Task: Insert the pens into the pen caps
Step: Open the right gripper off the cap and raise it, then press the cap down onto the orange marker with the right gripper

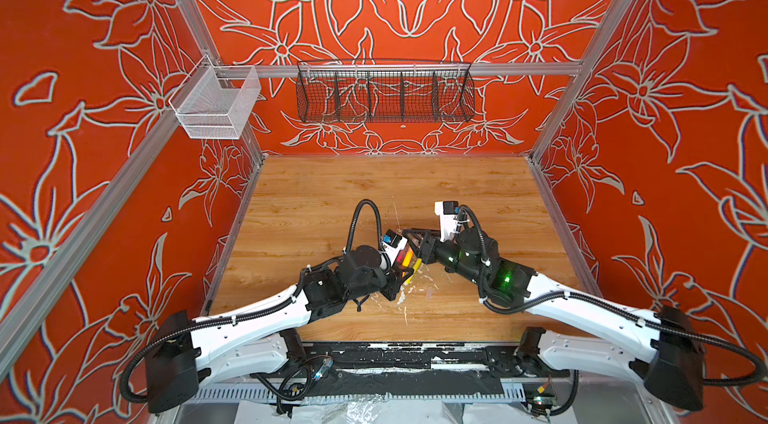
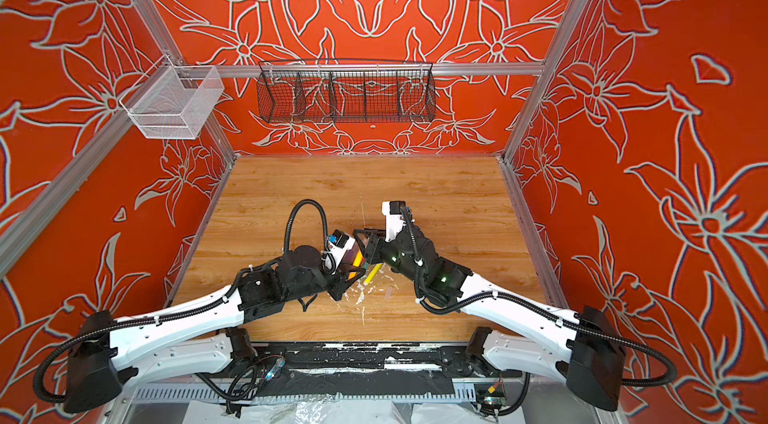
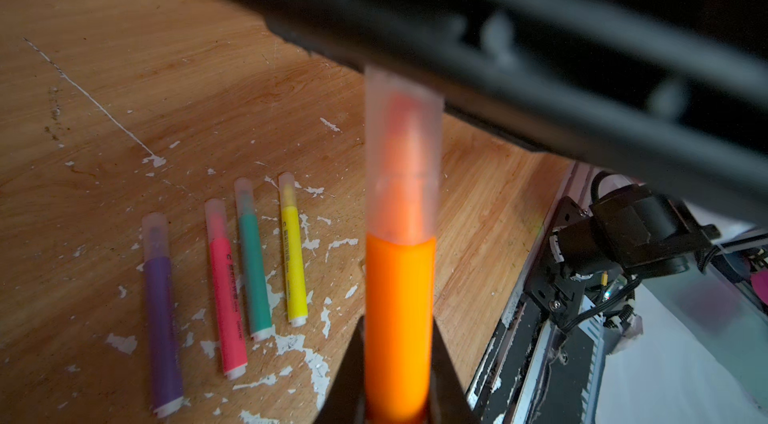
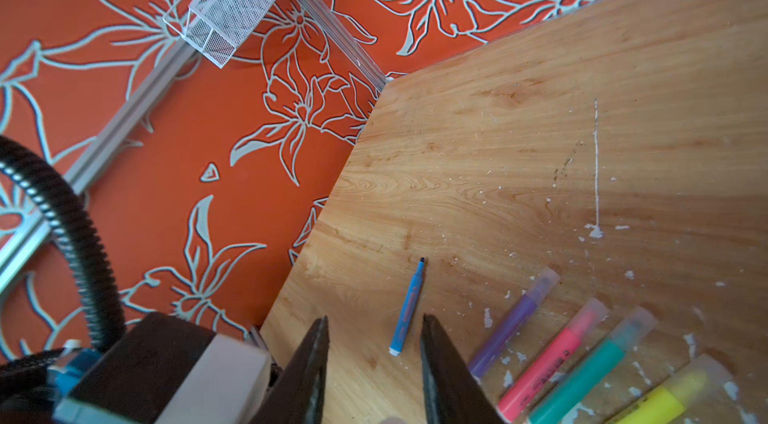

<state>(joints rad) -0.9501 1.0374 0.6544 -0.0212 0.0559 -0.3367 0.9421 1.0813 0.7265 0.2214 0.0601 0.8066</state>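
The pale wooden surface (image 1: 374,193), flecked with white paint, fills the lower middle of both top views, and my two arms meet over its near centre.

My left hand (image 3: 397,339) is pressed together on the slim orange marker pen (image 3: 399,285), pinching its barrel. The pen's long axis runs straight out along my fingers. Its capped end points away from my wrist toward my right hand (image 4: 374,318). A clear plastic cap (image 3: 401,160) sits over the tip, reaching down to the orange barrel. The cap's far end is hidden behind the blurred black body of my right hand, and the pen's rear end is cut off between my fingers.

My right hand's fingers stand apart with a gap. Whether they grip the cap I cannot tell, as that wrist view gives no clear sight of it.

Just beside us, four capped pens lie side by side on the surface, nearly parallel, caps all one way: the purple pen (image 3: 162,318), the pink pen (image 3: 226,301), the green pen (image 3: 253,272) and the yellow pen (image 3: 293,260). The uncapped blue marker pen (image 4: 409,305) lies apart from that row. Its dark tip points away from my right hand and its white end is nearer.

In a top view my hands cover most of the pens, and only the yellow pen (image 1: 415,268) and a few coloured slivers show.
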